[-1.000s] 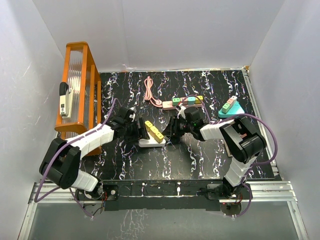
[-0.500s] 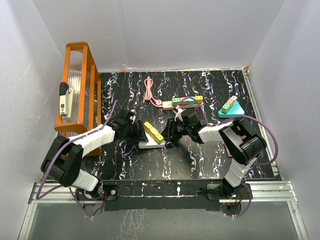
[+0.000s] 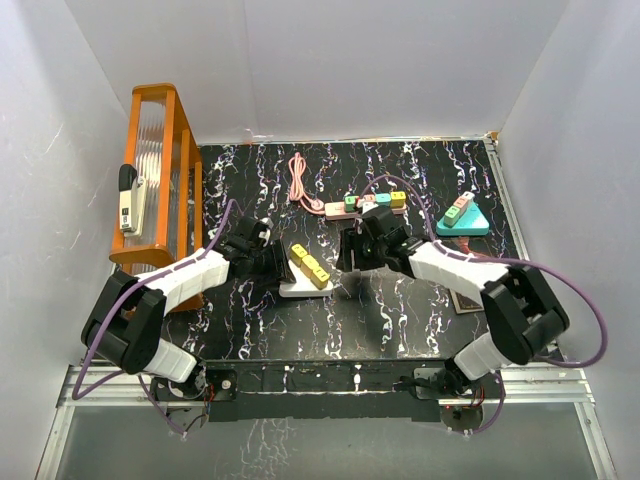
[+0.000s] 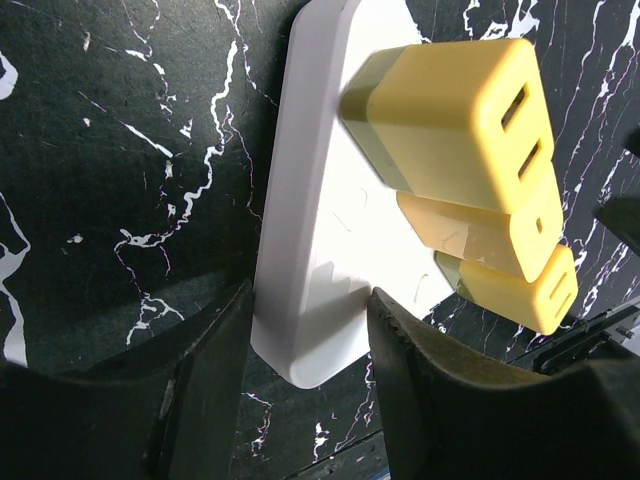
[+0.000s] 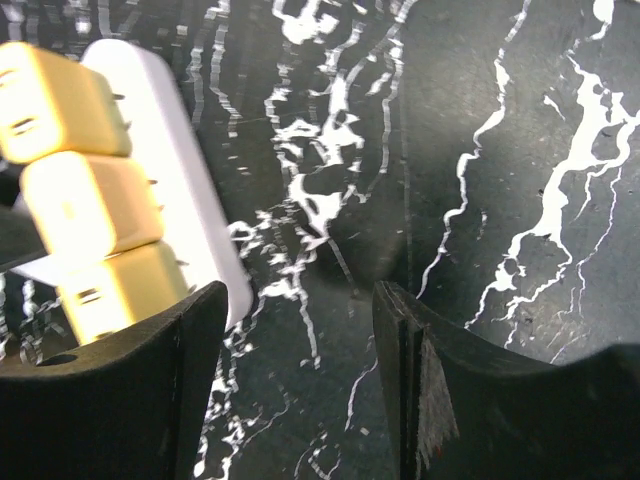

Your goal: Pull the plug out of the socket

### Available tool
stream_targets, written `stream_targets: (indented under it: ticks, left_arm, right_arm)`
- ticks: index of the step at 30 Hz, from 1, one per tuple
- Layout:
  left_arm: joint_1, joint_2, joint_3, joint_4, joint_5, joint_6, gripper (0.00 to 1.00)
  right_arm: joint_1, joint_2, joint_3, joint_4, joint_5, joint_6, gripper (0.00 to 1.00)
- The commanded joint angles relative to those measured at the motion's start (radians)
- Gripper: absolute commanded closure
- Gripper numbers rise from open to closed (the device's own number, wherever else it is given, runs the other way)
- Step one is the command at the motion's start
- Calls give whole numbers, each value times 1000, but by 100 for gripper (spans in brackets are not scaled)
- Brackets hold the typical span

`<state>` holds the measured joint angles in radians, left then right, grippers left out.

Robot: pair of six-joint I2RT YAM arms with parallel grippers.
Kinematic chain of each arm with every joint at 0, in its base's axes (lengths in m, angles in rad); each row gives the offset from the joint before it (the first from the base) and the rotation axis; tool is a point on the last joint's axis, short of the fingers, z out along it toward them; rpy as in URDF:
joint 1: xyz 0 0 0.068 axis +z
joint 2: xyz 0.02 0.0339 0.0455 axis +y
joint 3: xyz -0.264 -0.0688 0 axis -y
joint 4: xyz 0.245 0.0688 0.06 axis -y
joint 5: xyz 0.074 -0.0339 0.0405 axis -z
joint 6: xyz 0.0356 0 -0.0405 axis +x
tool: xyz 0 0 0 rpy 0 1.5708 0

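Observation:
A white socket strip [image 3: 296, 287] lies on the black marbled table with three yellow plugs [image 3: 309, 266] in a row on it. My left gripper [image 3: 272, 266] is shut on the strip's near corner. In the left wrist view the fingers press both sides of the white socket strip [image 4: 320, 250], below the yellow plugs [image 4: 450, 110], with my left gripper [image 4: 310, 345] around that corner. My right gripper [image 3: 347, 254] is open and empty just right of the strip. The right wrist view shows my right gripper [image 5: 300, 315] over bare table, with the yellow plugs [image 5: 90, 200] and the white socket strip [image 5: 185, 190] to its left.
An orange rack [image 3: 155, 170] with a white device stands at the left. A pink cable [image 3: 300, 185] and a pink strip with coloured plugs [image 3: 365, 204] lie at the back. A teal triangular socket [image 3: 462, 218] sits at the right.
My right arm's elbow has swung out to the right and its gripper has drawn slightly back from the plugs. My left gripper has just closed on the white strip.

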<state>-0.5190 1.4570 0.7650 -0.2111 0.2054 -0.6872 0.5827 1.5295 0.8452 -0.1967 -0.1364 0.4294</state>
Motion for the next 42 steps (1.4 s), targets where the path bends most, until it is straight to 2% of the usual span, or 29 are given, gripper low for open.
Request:
stream_targets:
  ticks: [1,8,12,18,21,28,34,42]
  left_arm:
    - [-2,26,-7,-98,-66,45,55]
    - [-2,42,-2,-104,-65,53,55]
    - [-3,53,18,-123,-62,61,55]
    - [-4,45,25,-119,-69,49,55]
    - [-3,43,28,-114,-57,42,52]
    - [-15,39,40,-97,-36,28,39]
    - [-27,42,41,-67,-8,15,28]
    - [-43,95,28,-51,-41,20,24]
  right_arm:
    - [67,-109,81,-61,-2,-47,41]
    - [175,-57,167,-78,54,-117,37]
    - [229,-3,218,-107,127,-141,42]
    - [251,52,250,-116,108,-147,49]
    - [255,65,256,-122,116,-147,53]
    - [259,96,253,-123,125,-151,55]
    - [269,102,257,-108,109,-144,67]
    - [279,95,274,-109,101,-139,74]
